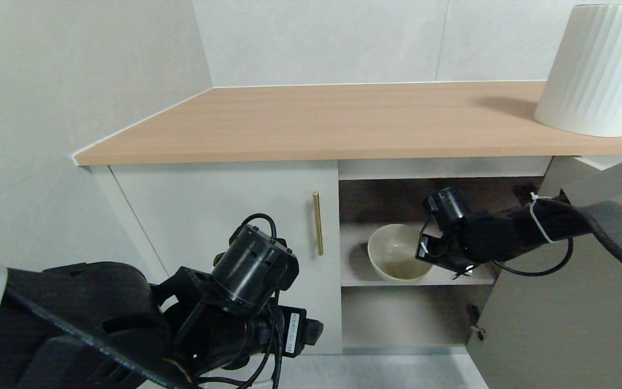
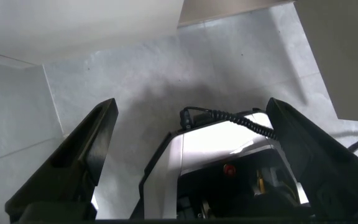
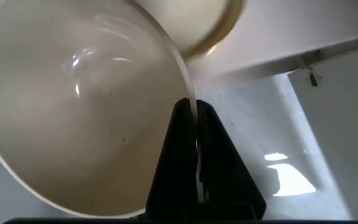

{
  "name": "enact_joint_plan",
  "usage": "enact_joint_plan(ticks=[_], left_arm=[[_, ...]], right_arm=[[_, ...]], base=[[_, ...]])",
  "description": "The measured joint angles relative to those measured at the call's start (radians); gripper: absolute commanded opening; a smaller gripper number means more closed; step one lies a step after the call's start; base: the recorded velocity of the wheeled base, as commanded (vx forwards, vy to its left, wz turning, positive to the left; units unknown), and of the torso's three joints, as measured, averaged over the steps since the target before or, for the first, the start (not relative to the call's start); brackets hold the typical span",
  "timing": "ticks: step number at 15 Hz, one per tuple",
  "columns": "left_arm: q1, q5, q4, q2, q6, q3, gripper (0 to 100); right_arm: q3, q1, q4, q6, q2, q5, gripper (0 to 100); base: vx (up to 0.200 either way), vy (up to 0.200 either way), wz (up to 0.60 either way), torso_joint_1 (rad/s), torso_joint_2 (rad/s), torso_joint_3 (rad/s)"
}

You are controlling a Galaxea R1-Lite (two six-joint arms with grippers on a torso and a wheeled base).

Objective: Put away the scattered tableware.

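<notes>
A cream bowl (image 1: 394, 259) is held tilted at the front of the middle shelf (image 1: 357, 278) inside the open cabinet. My right gripper (image 1: 424, 254) reaches in from the right and is shut on the bowl's right rim. In the right wrist view its fingers (image 3: 185, 155) clamp the thin rim of the bowl (image 3: 86, 106), one inside and one outside. I cannot tell whether the bowl rests on the shelf. My left gripper (image 2: 191, 109) hangs low at the front left, open and empty, pointing down at the grey floor.
The left cabinet door (image 1: 224, 216) is closed, with a gold handle (image 1: 317, 223). The right door (image 1: 559, 313) stands swung open beside my right arm. A white ribbed container (image 1: 597, 70) stands on the wooden counter (image 1: 316, 119). Another cream round dish (image 3: 197, 25) shows behind the bowl.
</notes>
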Motion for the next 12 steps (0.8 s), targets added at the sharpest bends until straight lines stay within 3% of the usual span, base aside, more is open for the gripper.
enact_joint_plan(ticks=[12], left_arm=[[0.000,0.000,0.000,-0.001,0.000,0.000,100]], right_arm=[[-0.187,-0.101,-0.008,0.125,0.145,-0.002,0]], base=[[0.000,0.000,0.00,0.000,0.00,0.000]])
